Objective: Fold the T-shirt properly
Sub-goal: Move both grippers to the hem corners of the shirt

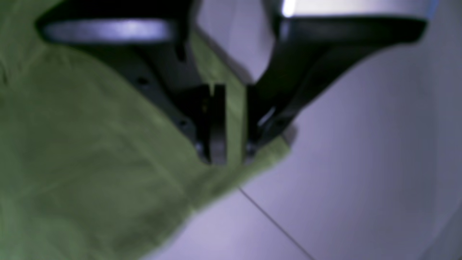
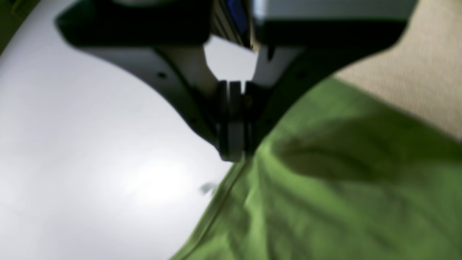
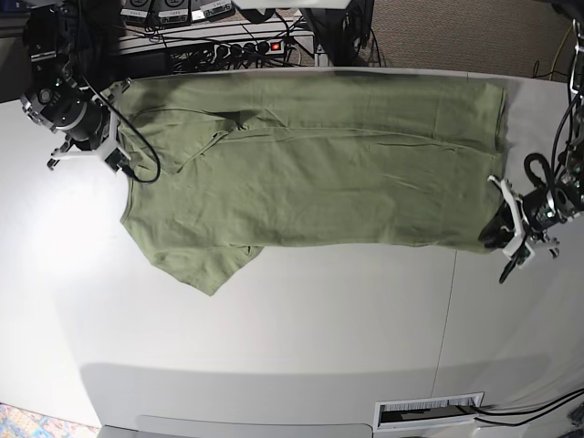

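Bench: pale, smooth surface [image 3: 274, 365] beneath both end effectors, carrying the cloth.
T-shirt: olive-green [image 3: 347, 192], lying on the bench between the left end effector [image 1: 234, 124] and the right end effector [image 2: 234, 124], spread wide from one to the other.
Folding so far: partial, by the look of it; long creases and an overlapping band [image 3: 365, 105] at the side nearer the arm bases suggest some layers are turned over, though which panels cannot be told.
Folding left: probably most of it; the shape is wide and uneven, so tidying, further folds and a final flattening seem due.
Loose flap: a sleeve-like piece [image 3: 205, 265] sticking out beyond the right end effector, away from the arm bases; likely still to be tucked in.
Wrinkled edge: bunched cloth [image 2: 267, 173] right at the right end effector's tips, needing smoothing.
Right end effector: fingers together at that edge; whether cloth is pinched between them cannot be told.
Left end effector: fingers slightly apart above the shirt's corner [image 1: 276, 153], no grip seen.
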`<state>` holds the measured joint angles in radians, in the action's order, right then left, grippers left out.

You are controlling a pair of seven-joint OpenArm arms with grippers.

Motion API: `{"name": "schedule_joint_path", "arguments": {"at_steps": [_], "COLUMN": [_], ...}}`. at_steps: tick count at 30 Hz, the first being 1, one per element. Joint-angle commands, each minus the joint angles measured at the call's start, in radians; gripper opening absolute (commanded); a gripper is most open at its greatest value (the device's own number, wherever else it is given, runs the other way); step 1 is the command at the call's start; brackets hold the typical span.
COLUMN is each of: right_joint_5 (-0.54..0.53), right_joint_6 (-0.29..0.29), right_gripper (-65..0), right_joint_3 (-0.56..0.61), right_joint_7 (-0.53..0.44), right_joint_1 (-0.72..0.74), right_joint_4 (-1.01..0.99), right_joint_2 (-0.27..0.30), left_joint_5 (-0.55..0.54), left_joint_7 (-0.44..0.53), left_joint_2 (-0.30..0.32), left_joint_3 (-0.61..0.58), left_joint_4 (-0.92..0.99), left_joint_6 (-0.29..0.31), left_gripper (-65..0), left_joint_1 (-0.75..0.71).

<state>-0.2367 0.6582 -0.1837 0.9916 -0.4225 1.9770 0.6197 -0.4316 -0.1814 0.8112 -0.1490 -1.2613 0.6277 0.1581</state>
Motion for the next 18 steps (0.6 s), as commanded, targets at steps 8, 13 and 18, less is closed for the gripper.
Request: {"name": "schedule_joint_path", "arguments": {"at_steps": [8,13,18], "right_joint_5": [-0.031,-0.112,-0.164], "right_joint_6": [-0.002,-0.002,-0.001], "right_gripper": [-53.0,-52.9,-52.9], "right_joint_3": [-0.043,-0.102,-0.170], "right_joint_7": [-0.008,-0.008,0.003], "right_joint_1": [0.010,0.010,0.010], "right_joint_4": [0.015,0.015,0.015], "right_joint_2": [-0.029,-0.029,-0.029], "left_joint_5": [0.016,0.017,0.073], "left_joint_7": [0.024,0.024,0.025], "left_joint_2": [-0.044,-0.083,-0.113], "left_joint_3": [0.010,0.010,0.010], "left_joint_4": [0.157,0.245,0.305], "left_joint_6": [-0.002,-0.002,-0.002], "left_gripper": [-47.7,-44.7,-43.7], "left_joint_1": [0.140,0.186,0.200]}}
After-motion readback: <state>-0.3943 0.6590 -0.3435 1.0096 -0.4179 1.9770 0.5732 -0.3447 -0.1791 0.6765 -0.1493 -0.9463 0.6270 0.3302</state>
